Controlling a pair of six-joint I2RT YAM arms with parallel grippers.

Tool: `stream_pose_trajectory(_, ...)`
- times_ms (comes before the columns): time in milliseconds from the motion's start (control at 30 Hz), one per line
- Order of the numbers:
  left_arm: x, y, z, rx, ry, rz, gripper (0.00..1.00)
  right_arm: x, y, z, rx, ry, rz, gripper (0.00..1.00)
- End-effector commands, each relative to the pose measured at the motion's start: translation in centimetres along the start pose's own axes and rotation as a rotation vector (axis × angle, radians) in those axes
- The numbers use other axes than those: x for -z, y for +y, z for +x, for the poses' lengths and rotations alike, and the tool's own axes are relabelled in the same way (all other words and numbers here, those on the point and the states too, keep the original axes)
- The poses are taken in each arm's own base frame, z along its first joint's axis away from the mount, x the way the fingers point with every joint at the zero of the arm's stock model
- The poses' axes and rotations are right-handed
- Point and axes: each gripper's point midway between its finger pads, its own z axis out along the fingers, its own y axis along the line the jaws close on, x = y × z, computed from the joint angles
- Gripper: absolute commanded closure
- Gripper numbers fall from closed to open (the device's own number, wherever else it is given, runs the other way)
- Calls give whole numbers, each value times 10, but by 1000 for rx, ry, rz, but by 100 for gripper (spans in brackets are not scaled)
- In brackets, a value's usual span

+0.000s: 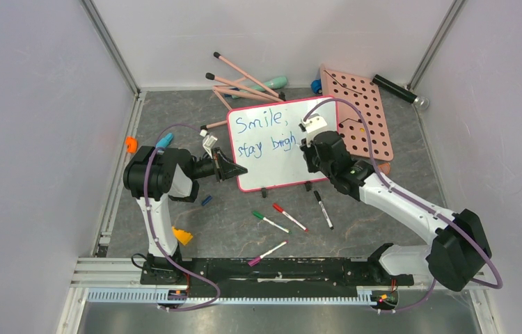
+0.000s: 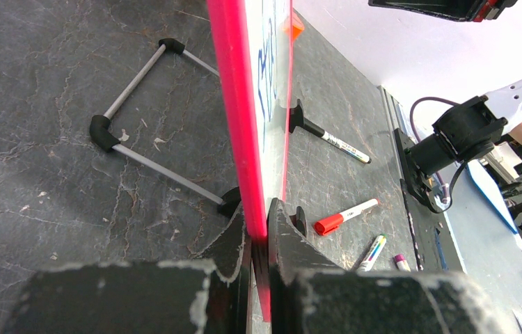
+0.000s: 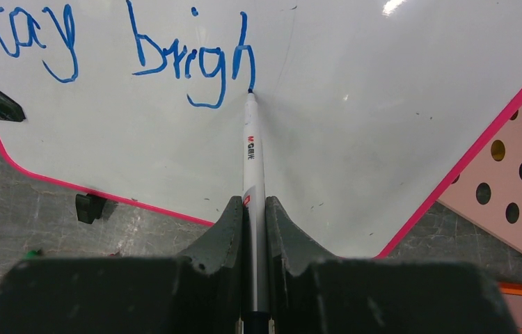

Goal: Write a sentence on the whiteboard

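The right gripper (image 3: pixel 252 205) is clamping 1 marker (image 3: pixel 252 153) pointing straight ahead, tip seemingly touching the whiteboard (image 3: pixel 383 104) beside the end of the sentence (image 3: pixel 239 45); the left gripper (image 2: pixel 258 217) is pinching its rim.

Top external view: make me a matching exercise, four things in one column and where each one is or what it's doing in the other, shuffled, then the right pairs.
Column one
1. left end effector
2. right end effector
3. white marker with a red cap
4. pink perforated pegboard

Column two
A. lies flat on the dark grey table, in front of the whiteboard
B. shut on the edge of the glossy white whiteboard with a pink-red rim
C. lies to the right of the whiteboard
D. shut on a white marker pen with a blue tip, tip on the whiteboard

Pairs: 1-B, 2-D, 3-A, 4-C
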Motion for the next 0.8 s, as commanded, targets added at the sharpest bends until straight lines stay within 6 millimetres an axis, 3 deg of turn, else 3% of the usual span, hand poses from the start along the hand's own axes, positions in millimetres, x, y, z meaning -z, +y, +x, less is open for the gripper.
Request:
stream_pose_trajectory(0, 3, 26, 4, -237, -24, -58, 98, 1, -5, -2, -12, -9, 13, 100)
stream_pose_trajectory(367, 3, 26, 4, -238, -24, -57, 98, 27, -4, -46, -24, -108, -23, 100)
stream_pose_trajectory(533, 3, 26, 4, -238, -24, -57, 98, 29, -6, -55, -26, -120, -14, 100)
stream_pose_trajectory(767, 3, 26, 4, -238, -24, -56, 98, 17, -8, -56, -15, -100, 7, 100)
